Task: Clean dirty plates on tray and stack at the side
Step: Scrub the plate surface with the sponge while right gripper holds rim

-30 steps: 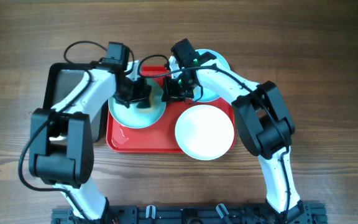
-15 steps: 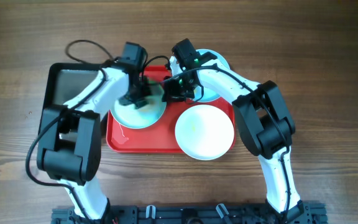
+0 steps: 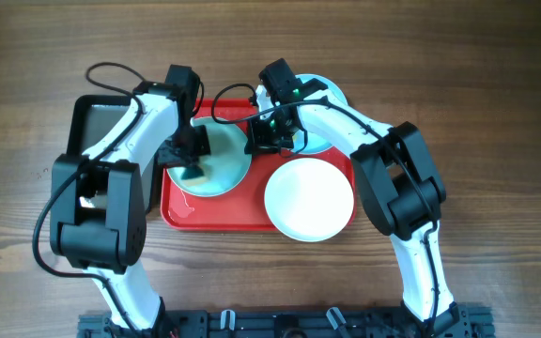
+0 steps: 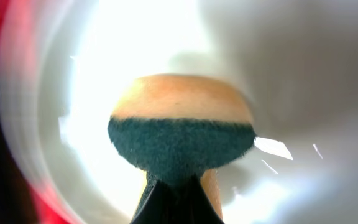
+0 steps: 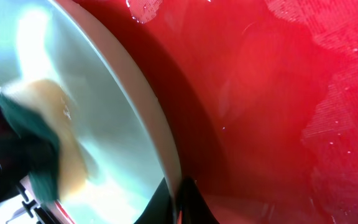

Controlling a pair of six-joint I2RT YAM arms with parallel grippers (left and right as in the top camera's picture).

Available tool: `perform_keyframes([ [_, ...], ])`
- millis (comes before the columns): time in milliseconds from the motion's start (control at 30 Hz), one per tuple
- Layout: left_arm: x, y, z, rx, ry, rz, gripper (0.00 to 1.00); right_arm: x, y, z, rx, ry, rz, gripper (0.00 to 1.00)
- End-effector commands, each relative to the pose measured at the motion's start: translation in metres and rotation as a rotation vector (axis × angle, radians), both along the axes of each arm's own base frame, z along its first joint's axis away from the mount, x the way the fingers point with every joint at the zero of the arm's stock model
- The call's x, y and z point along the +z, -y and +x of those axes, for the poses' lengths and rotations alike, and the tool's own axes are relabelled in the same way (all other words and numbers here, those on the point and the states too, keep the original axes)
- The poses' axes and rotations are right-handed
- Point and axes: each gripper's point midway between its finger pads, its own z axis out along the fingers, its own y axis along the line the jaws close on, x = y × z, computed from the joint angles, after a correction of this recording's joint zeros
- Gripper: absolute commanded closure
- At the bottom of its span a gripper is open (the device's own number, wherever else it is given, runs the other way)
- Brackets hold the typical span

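Observation:
A pale mint plate (image 3: pixel 219 161) lies on the left half of the red tray (image 3: pixel 200 216). My left gripper (image 3: pixel 189 161) is shut on a green and yellow sponge (image 4: pixel 182 137) and presses it onto this plate (image 4: pixel 291 68). My right gripper (image 3: pixel 257 141) is shut on the plate's right rim (image 5: pixel 166 155), with one finger above and one below; the sponge (image 5: pixel 36 149) shows at the left of the right wrist view, on the plate. A white plate (image 3: pixel 308 199) lies on the tray's front right. A third mint plate (image 3: pixel 332 94) sits at the back right, partly hidden by my right arm.
A smaller dark metal tray (image 3: pixel 97 127) stands left of the red tray, under my left arm. Water drops lie on the red tray's floor (image 5: pixel 334 118). Bare wooden table (image 3: pixel 496 113) surrounds the trays.
My left gripper has slid the sponge from the plate's back middle toward its front left. My right gripper has kept its hold on the rim without moving.

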Motion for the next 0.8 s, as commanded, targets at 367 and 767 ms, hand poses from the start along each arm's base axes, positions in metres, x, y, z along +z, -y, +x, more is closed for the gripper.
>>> perform_keyframes([
  [367,0.009,0.077,0.048,-0.294,0.244,-0.34,0.96,-0.008,-0.002,-0.004,0.017,-0.013,0.0,0.96],
  [767,-0.003,-0.036,0.082,0.069,0.335,0.243,0.96,-0.008,-0.002,-0.004,0.018,-0.014,-0.001,0.96],
])
